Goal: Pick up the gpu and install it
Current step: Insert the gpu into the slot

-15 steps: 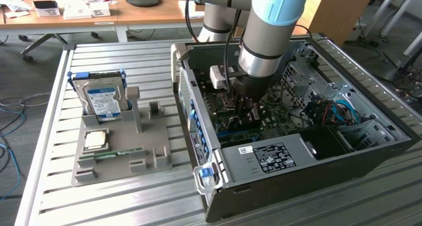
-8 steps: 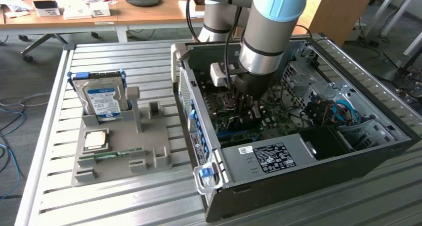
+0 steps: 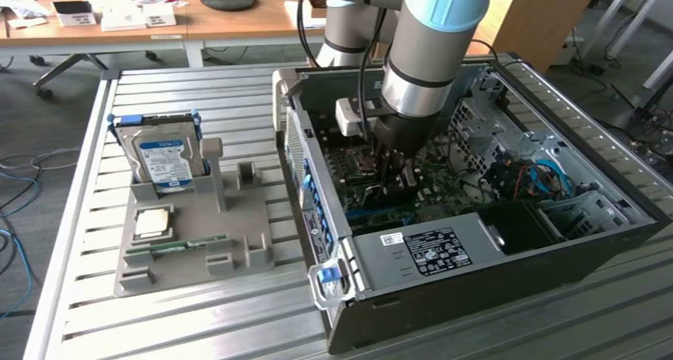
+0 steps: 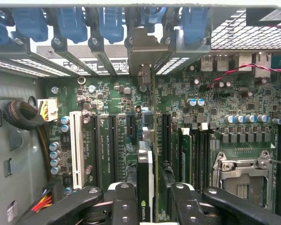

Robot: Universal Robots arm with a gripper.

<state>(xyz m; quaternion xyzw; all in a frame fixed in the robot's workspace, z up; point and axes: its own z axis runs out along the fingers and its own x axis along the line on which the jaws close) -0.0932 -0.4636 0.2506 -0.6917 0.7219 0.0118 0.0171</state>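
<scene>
The gpu (image 4: 145, 180) stands on edge between my fingers (image 4: 124, 204), its dark cooler side and green board seen edge-on. My gripper (image 4: 152, 206) is shut on it. The card's silvery end bracket (image 4: 145, 47) lies against the rear slot openings of the case. The card runs along a motherboard expansion slot; I cannot tell whether it is seated. In the exterior view, my gripper (image 3: 395, 175) reaches straight down into the open computer case (image 3: 589, 242), low over the motherboard (image 3: 363, 210).
Blue slot clips (image 4: 107, 23) line the case's rear wall. A white slot (image 4: 76, 150), the CPU socket (image 4: 243, 173) and cables (image 4: 23, 115) flank the card. On the exterior view's left, a grey holder (image 3: 242, 226) carries a hard drive (image 3: 163, 155), a processor (image 3: 153, 222) and a memory stick (image 3: 173, 246).
</scene>
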